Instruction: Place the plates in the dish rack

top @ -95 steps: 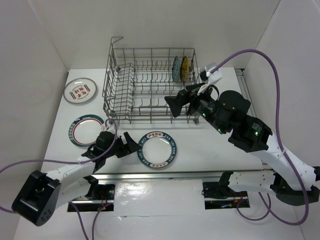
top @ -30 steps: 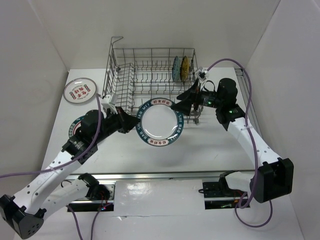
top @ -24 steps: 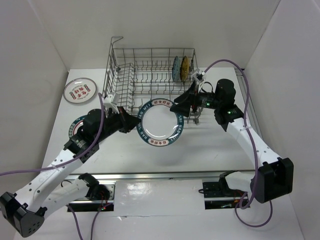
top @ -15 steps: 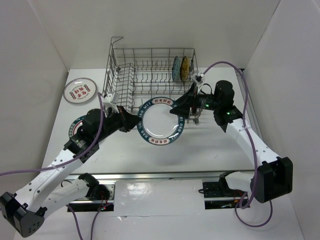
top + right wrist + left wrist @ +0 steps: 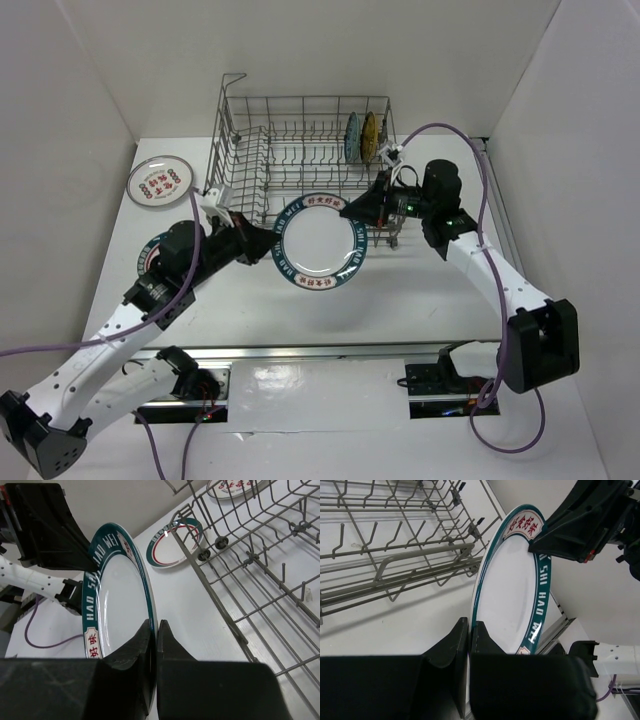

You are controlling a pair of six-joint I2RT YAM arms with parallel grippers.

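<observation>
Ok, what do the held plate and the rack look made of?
The lettered plate: likely glazed ceramic or melamine, glossy, its white face catches glare. The dish rack: grey metal wire, seemingly matte-coated; thin bent rods and tines, little shine.

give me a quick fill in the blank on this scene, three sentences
Counting the left gripper and right gripper, the lettered plate is clamped by ____ grippers.
In the dish rack, the plate beside the teal-blue plate is coloured ____.
The red-marked plate lies flat on the ____.
Missing words: two, yellow, table.
</observation>
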